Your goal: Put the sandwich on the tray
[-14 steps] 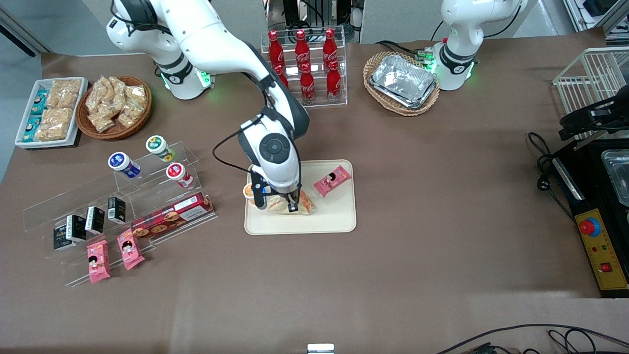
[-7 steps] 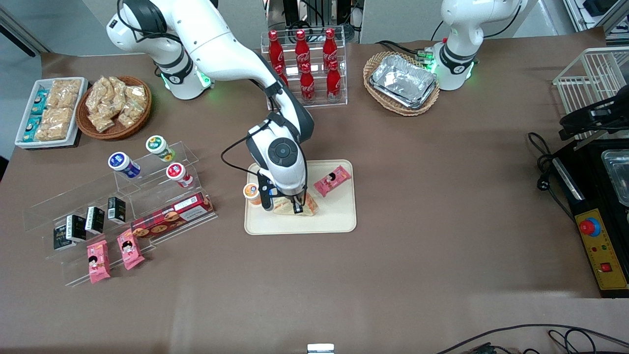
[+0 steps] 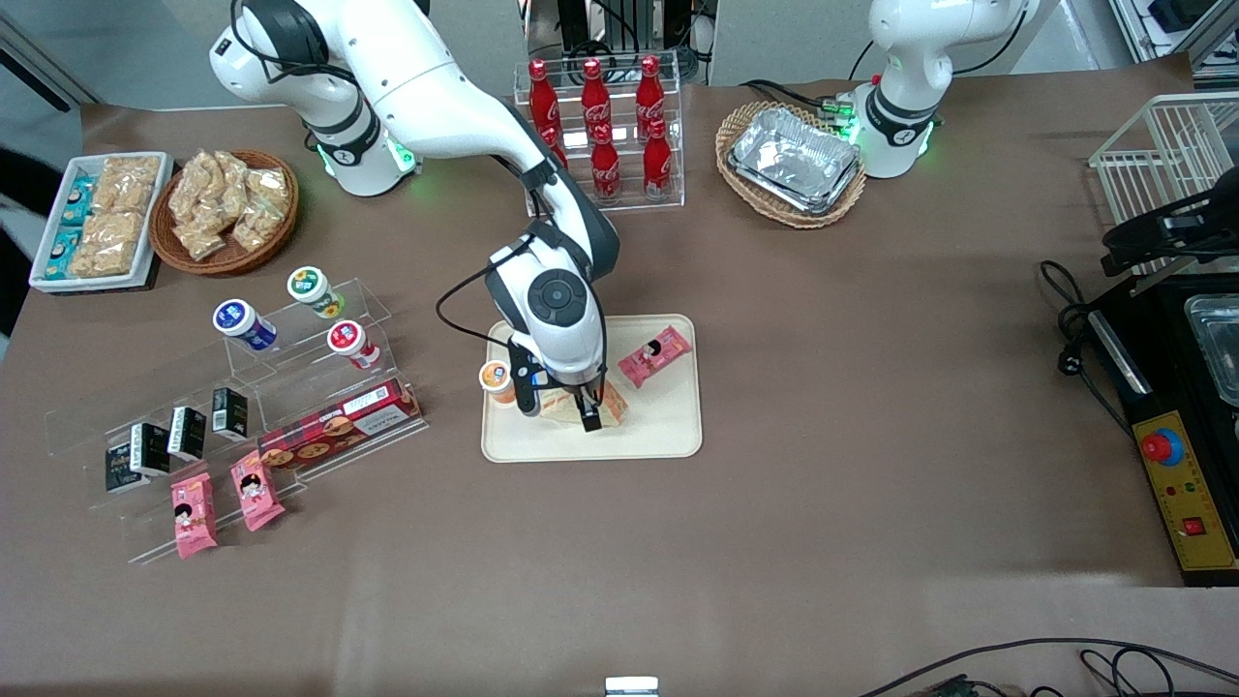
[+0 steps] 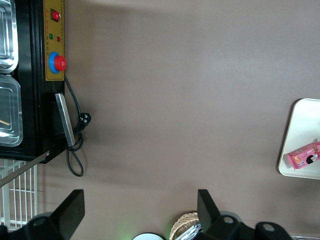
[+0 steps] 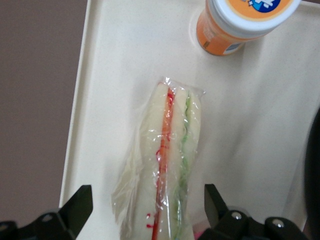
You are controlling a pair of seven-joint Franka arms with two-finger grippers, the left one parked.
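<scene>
Gripper (image 5: 145,212) spread wide over 1 sandwich (image 5: 167,160), on 1 tray (image 5: 115,60), 1 orange tub (image 5: 240,22)

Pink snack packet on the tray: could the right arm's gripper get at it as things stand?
Probably yes. The pink snack packet lies uncovered on the tray, beside the sandwich; the gripper, open over the sandwich, has nothing between.

Bright, even overhead light washes the brown table (image 3: 871,436), with pale sheen patches along the front view's lower edge. The foil trays (image 3: 794,160) glare. The gripper (image 3: 560,410), spread wide over the sandwich (image 5: 172,150), casts only a faint shadow on the tray (image 3: 668,426). The plastic wrap glints.
</scene>
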